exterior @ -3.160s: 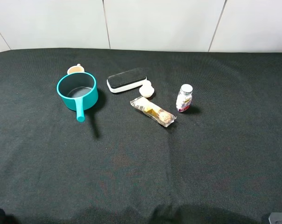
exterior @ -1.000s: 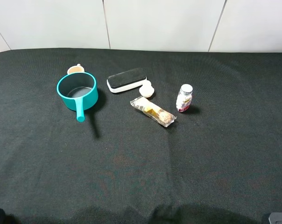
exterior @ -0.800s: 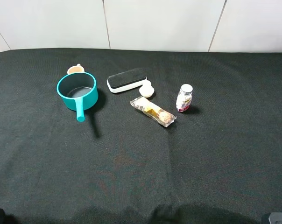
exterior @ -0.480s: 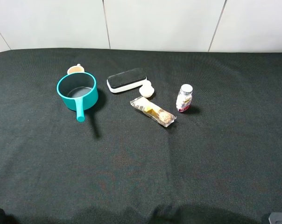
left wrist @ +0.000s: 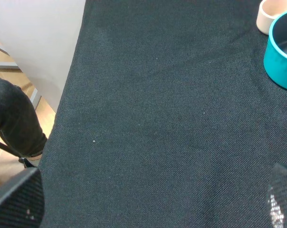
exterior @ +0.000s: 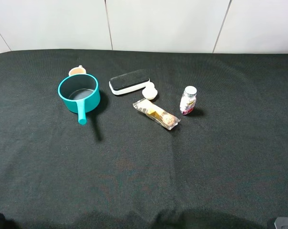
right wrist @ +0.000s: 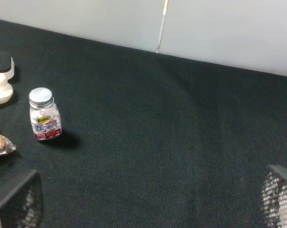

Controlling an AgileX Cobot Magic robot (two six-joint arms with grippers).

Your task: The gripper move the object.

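Currently: 1 small clear bottle (exterior: 188, 100) with silver round cap and red-purple label, upright on black cloth (exterior: 144, 162).
Just right of clear-wrapped snack bar (exterior: 156, 113); right gripper (right wrist: 143, 202) spread wide, well apart; left gripper (left wrist: 148, 199) also spread.

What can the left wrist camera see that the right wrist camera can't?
Only the left wrist view shows the teal pot, a small beige cup behind it, and someone's leg off the table edge. Only the right wrist view shows the little bottle standing upright, beside a white lump. Both show the black cloth and wide-open jaws.
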